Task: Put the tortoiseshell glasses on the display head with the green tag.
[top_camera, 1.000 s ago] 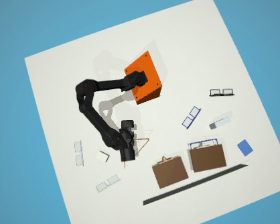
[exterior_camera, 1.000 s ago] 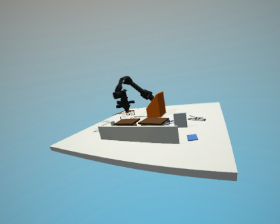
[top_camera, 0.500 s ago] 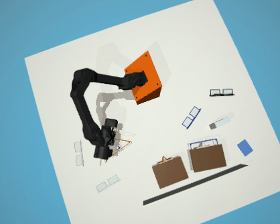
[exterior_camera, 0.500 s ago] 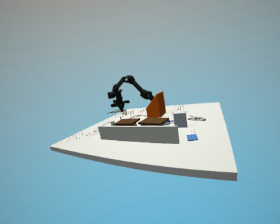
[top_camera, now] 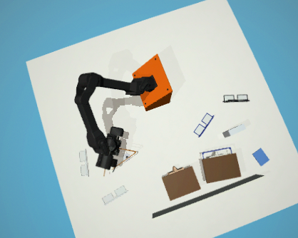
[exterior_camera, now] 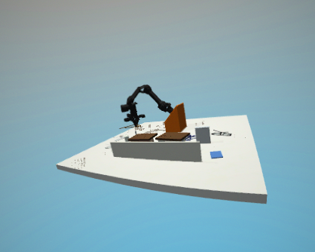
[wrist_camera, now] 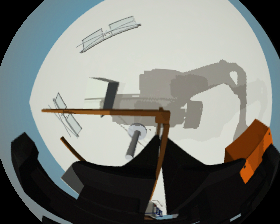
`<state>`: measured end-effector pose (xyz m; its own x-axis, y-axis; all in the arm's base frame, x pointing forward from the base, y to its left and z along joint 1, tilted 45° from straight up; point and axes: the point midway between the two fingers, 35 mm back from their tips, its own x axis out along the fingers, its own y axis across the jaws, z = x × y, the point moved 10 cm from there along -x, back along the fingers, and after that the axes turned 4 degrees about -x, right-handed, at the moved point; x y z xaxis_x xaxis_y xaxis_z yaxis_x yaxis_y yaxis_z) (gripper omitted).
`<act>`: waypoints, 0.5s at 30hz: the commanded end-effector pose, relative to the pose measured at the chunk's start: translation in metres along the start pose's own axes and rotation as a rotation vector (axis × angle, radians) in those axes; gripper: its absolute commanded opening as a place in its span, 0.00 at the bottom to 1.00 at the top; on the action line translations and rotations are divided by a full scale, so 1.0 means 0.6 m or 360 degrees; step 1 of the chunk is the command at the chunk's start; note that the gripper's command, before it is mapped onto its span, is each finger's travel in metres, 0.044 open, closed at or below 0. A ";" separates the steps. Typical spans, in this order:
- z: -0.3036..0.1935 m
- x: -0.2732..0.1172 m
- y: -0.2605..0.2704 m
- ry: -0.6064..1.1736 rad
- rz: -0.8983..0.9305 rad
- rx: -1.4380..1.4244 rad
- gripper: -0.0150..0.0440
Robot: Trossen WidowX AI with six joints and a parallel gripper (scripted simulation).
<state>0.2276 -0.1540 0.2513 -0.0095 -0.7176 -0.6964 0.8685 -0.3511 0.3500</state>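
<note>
The tortoiseshell glasses (top_camera: 136,152) (wrist_camera: 101,112) hang from my gripper (wrist_camera: 159,139) (exterior_camera: 136,124), which is shut on their front part, temples spread out to one side. They are above the table, left of both display heads in the top view. The left head (top_camera: 181,182) (exterior_camera: 142,136) is a brown-topped block with a tan nose and no glasses on it. The right head (top_camera: 222,168) (exterior_camera: 172,136) wears blue-framed glasses (top_camera: 217,148). I cannot make out the green tag in any view. The fingertips are hidden under the arm in the top view.
A long dark wall (top_camera: 208,196) (exterior_camera: 156,152) stands beside the heads. Pale glasses (top_camera: 83,163) (top_camera: 115,194), blue glasses (top_camera: 199,136) and black glasses (top_camera: 236,101) lie around. A round-based post (wrist_camera: 133,145) and a dark panel (wrist_camera: 111,95) stand below the gripper. A blue pad (top_camera: 260,157) lies right.
</note>
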 end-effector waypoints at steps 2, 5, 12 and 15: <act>-0.003 0.051 -0.004 0.0003 -0.0020 -0.0020 0.25; -0.002 0.073 -0.006 0.0000 -0.0018 -0.0021 0.25; -0.002 0.074 -0.007 -0.0001 -0.0018 -0.0021 0.25; 0.000 0.074 -0.008 -0.0001 -0.0018 -0.0021 0.25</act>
<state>0.2245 -0.1833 0.2204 -0.0194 -0.7163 -0.6975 0.8713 -0.3542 0.3396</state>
